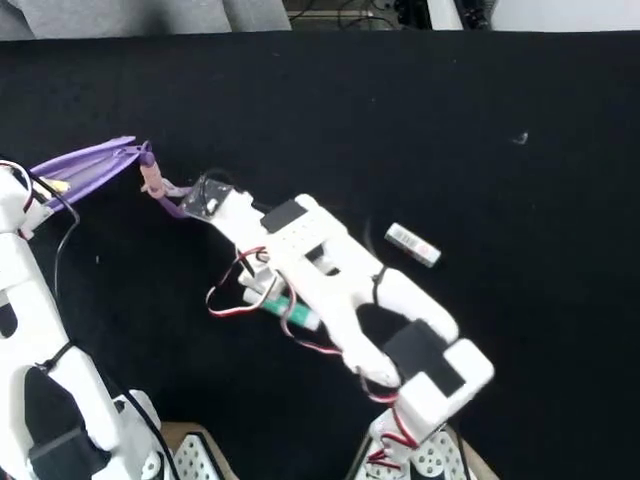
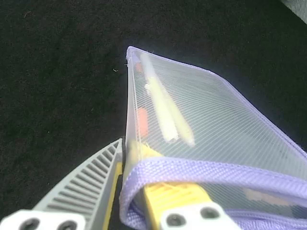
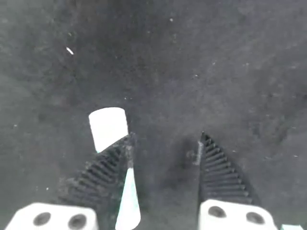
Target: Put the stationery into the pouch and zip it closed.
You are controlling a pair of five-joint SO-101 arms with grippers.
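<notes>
Left gripper (image 2: 127, 143) is clamping the pouch (image 1: 85, 165) rim, upper left of the high view. Right gripper (image 3: 166, 136) is hanging jaws apart, and the marker (image 3: 108, 127) is lying under one jaw, off centre. You're probably needing to shift across until it's sitting between them before closing

Far left: pouch (image 1: 85, 168) (pens (image 2: 165, 110) inside); small block (image 1: 412, 244) well right, on table (image 1: 400, 100).

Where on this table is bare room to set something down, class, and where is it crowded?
Free: the table beyond the small white block, out to the far and right edges. Crowded: between the pouch and right claw, and around the marker.
</notes>
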